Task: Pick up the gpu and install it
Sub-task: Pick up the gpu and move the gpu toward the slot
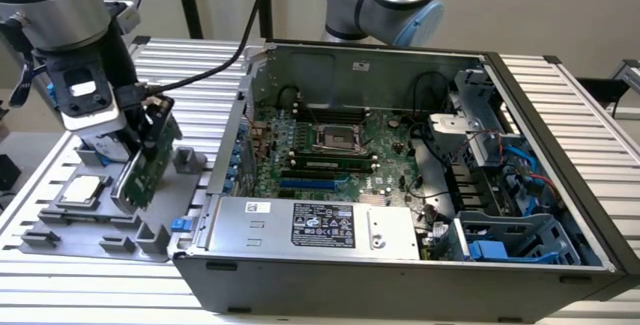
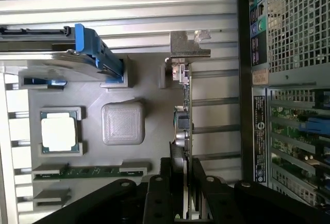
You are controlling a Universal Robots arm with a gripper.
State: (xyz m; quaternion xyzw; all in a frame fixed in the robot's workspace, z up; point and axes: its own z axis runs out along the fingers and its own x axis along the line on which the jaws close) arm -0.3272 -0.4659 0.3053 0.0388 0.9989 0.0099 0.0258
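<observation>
Tool (image 1: 148, 126) clamped on the gpu (image 1: 140, 174) — the two dark fingers (image 2: 172, 182) press on either face of the thin card, close to one end. In the exterior view the green board hangs tilted under the wrist, leaning over the grey parts tray (image 1: 60, 239) at the exterior view's left, just beside the open computer case (image 1: 400, 287). Whether the card's lower edge is clear of the tray, I cannot tell.

From the wrist camera the gpu (image 2: 185, 105) shows edge-on, a narrow green strip running away from the tool (image 2: 186, 175) to its silver end bracket (image 2: 188, 46) at the far end. Beneath it lies the tray (image 2: 149, 95) with its other parts: a square silver CPU chip (image 2: 59, 133) in its pocket, a hard drive (image 2: 46, 61) with blue side rails standing in its slot, a memory stick (image 2: 87, 171) lying flat, and a raised grey square block (image 2: 122, 123) between chip and card.

Over in the case — lid off, motherboard (image 1: 340, 145) exposed, silver power supply (image 1: 320, 224) along the near wall. Everything sits on the ribbed metal tabletop (image 1: 90, 291).
</observation>
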